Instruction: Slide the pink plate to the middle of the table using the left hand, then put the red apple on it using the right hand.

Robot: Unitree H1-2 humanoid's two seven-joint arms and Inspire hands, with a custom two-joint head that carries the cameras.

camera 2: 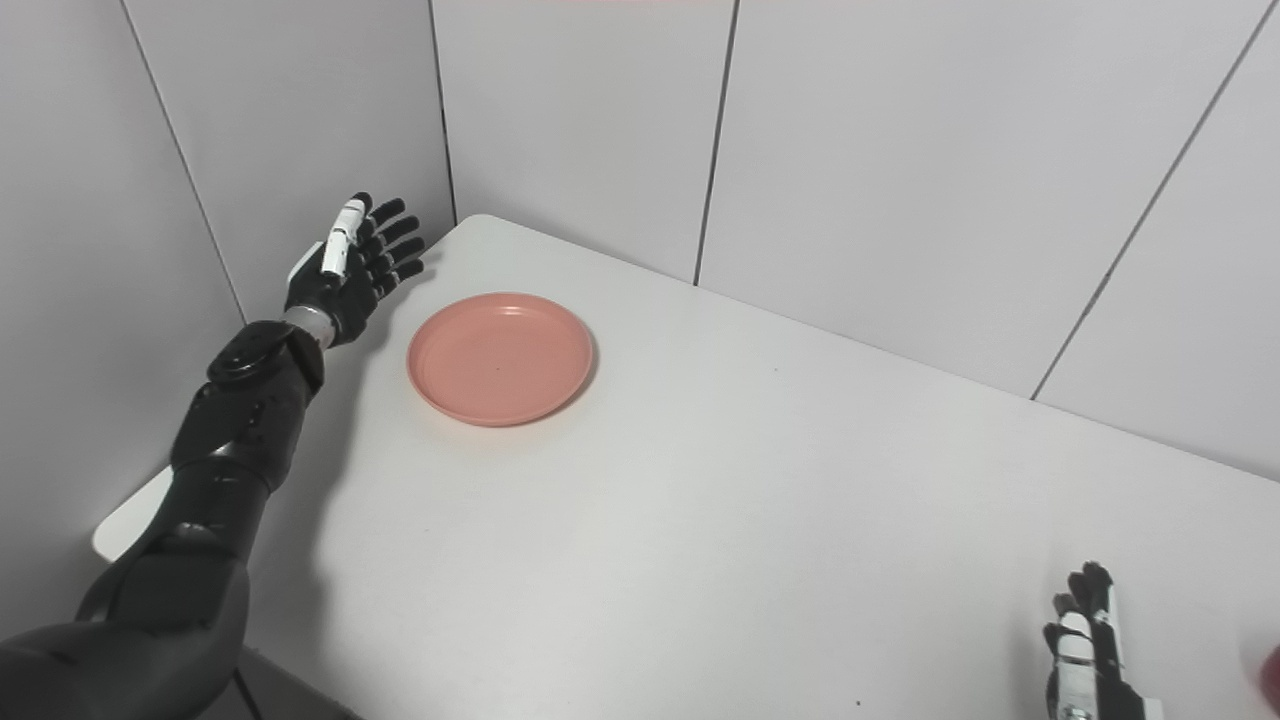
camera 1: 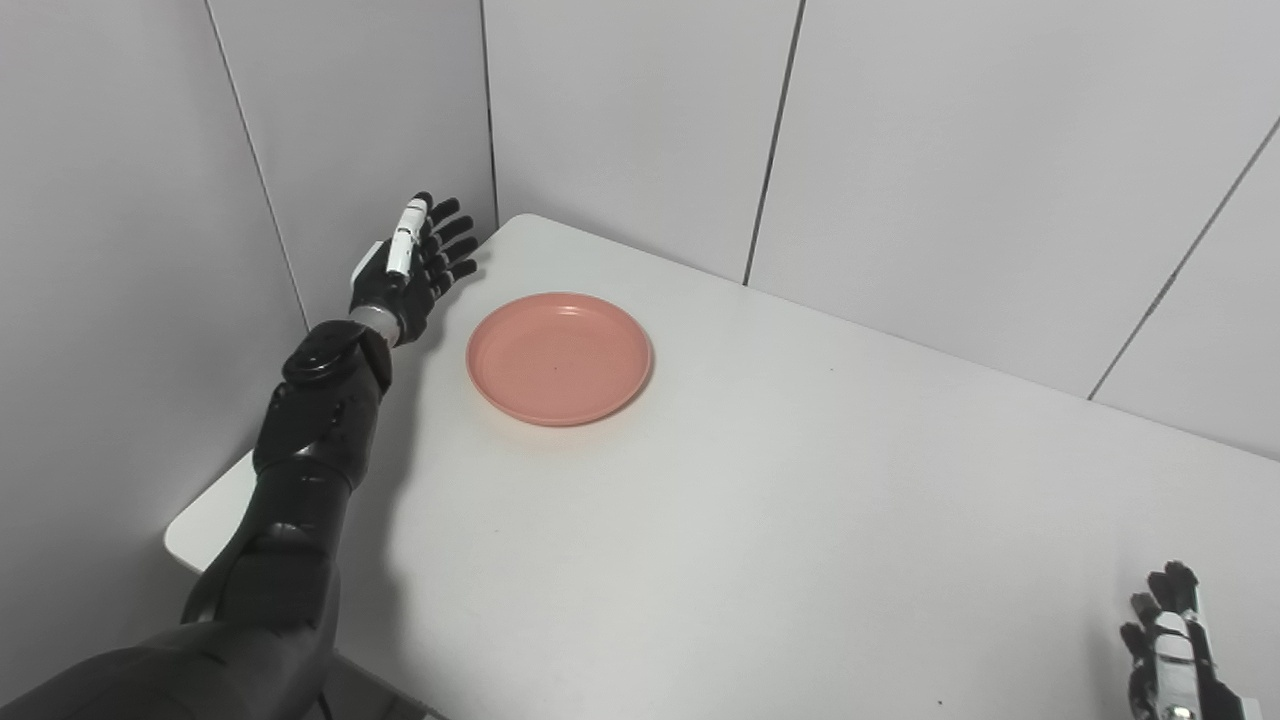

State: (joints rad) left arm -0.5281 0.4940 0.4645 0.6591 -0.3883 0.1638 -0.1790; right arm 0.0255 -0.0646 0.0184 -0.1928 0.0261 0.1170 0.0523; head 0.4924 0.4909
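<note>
A plain white tabletop (camera 1: 800,520) sits cornered by grey panelled walls (camera 1: 620,110). One round pink plastic plate (camera 1: 559,357) lies on it, just beside the left hand (camera 1: 410,270), fingers spread, empty. Right hand (camera 2: 1090,650) well apart, grip unclear.

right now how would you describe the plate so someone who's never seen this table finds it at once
Start at the far left corner of the white table, where the grey wall panels meet. Just short of that corner, right of the open left hand, lies the pink plate. It is round, shallow, empty, and the only pink thing on the tabletop.
</note>
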